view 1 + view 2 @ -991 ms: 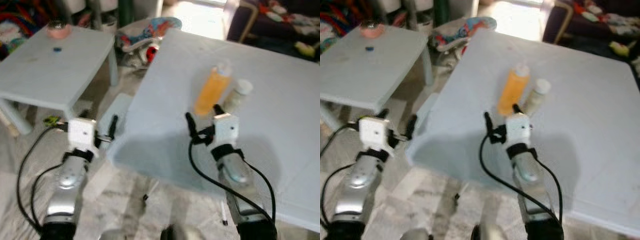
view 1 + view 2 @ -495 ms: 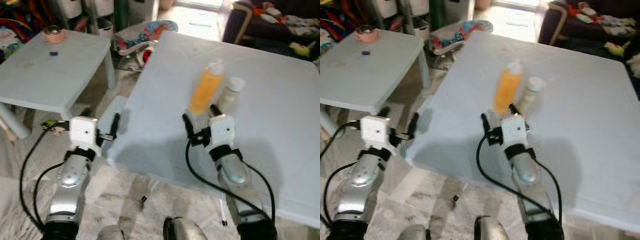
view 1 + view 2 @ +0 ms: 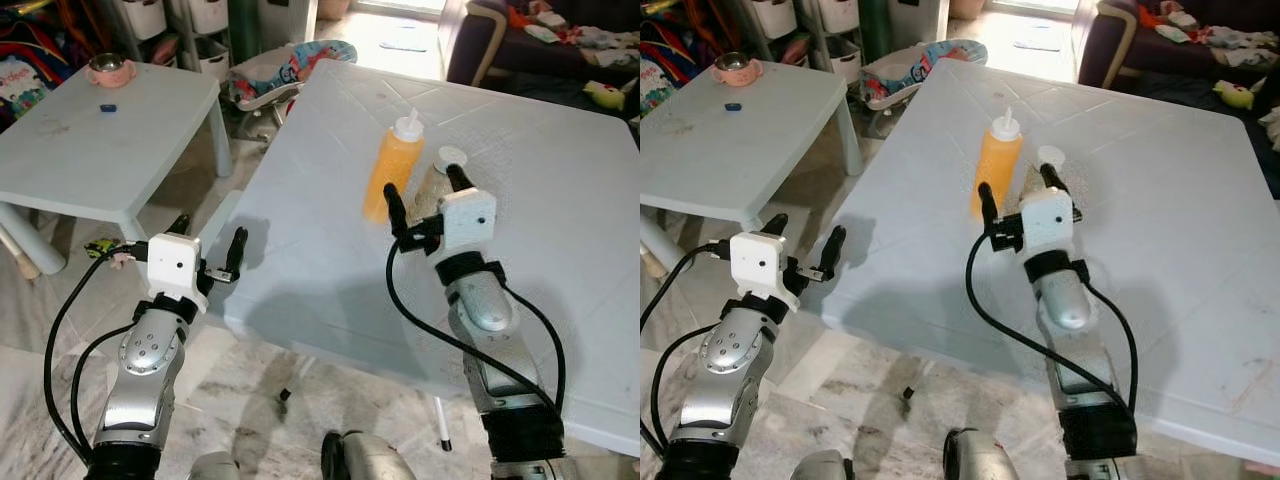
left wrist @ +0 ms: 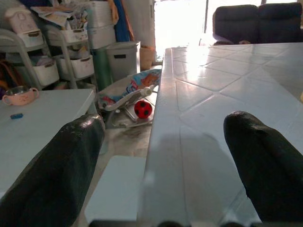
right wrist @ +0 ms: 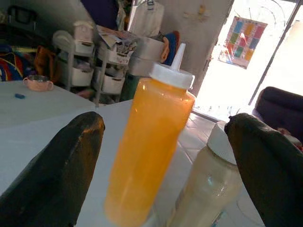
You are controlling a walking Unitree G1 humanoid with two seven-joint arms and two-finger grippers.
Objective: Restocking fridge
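Between the spread fingers of the right gripper (image 3: pixel 1015 198) the orange squeeze bottle (image 5: pixel 150 142) is framed; soft, likely slippery plastic, best taken mid-body. The left gripper (image 3: pixel 208 244) is held released.

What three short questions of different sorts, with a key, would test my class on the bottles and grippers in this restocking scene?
1. True or false: the orange squeeze bottle lies on its side.
2. Multiple choice: the right gripper is (A) shut on a bottle, (B) open, its fingers either side of the two bottles, (C) resting on the floor.
3. Fill in: the left gripper hangs open at the edge of the large ____.

Key
1. False: it stands upright beside the pale bottle.
2. B
3. table
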